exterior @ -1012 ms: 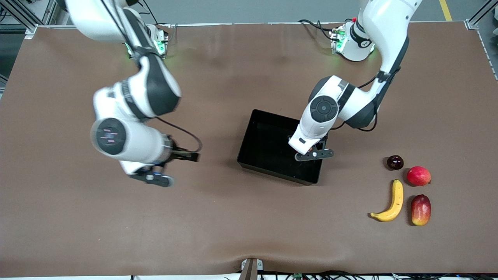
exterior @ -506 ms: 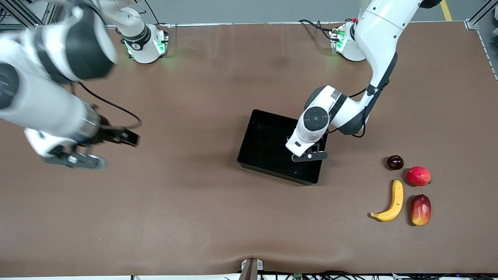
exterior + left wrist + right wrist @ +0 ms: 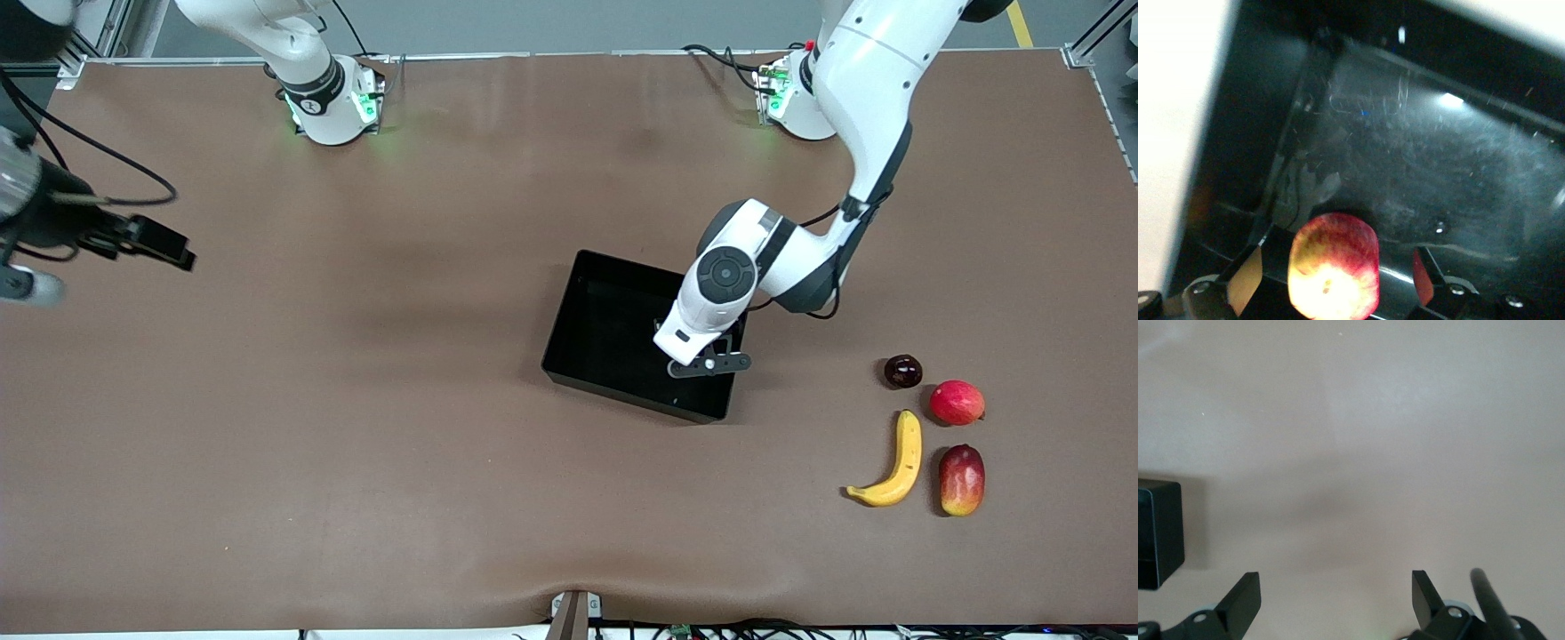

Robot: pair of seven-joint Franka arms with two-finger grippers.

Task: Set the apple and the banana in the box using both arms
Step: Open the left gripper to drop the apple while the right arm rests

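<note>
My left hand [image 3: 709, 363] hangs inside the glossy, scuffed black plastic box [image 3: 594, 342] at the frame's centre, fingers spread wide. The round red-and-yellow apple [image 3: 1333, 265] sits between the fingers [image 3: 1243, 288] with gaps on both sides, released. My right hand [image 3: 1336, 600] is up at the front view's upper left edge, fingers apart, over bare brown counter [image 3: 356, 444]. The curved, smooth yellow banana [image 3: 893, 461] lies lower right, beside a mango-like fruit [image 3: 961, 480], a round red fruit [image 3: 956, 402] and a dark small fruit [image 3: 902, 371].

Even overhead light; apple [image 3: 1333, 265] overexposed, box [image 3: 1438, 153] floor glaring.
</note>
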